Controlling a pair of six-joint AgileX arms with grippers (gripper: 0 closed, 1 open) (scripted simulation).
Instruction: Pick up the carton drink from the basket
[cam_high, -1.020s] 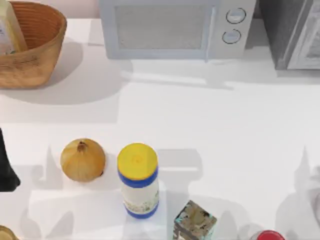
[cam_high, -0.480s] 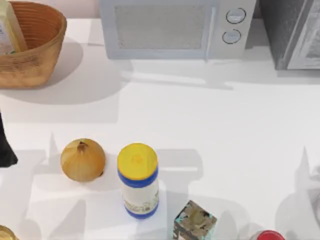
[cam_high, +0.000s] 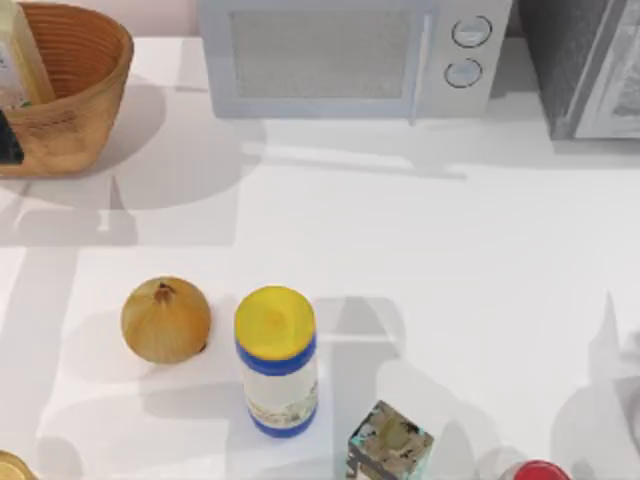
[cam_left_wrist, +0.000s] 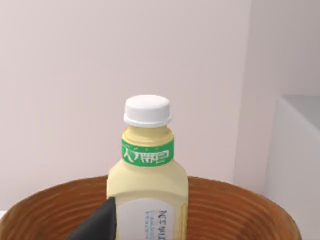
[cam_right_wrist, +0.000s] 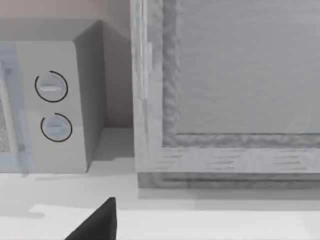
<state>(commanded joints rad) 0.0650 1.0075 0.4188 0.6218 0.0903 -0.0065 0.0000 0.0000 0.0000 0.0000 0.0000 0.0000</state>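
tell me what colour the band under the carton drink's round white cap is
Green, seen best in the left wrist view.

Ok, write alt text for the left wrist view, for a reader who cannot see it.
A cream-yellow carton drink with a white screw cap and a green band stands upright inside a brown wicker basket, seen close and head-on against a plain pale wall. A dark fingertip of the left gripper juts in at the lower edge, in front of the drink's label.

I see a white table (cam_high: 420, 250) crossed by soft grey shadows. At its far edge stands a white microwave (cam_high: 350, 55) with two round knobs, and a grey cabinet (cam_high: 585, 65) just right of it. A pale pinkish wall (cam_left_wrist: 125, 50) rises behind.
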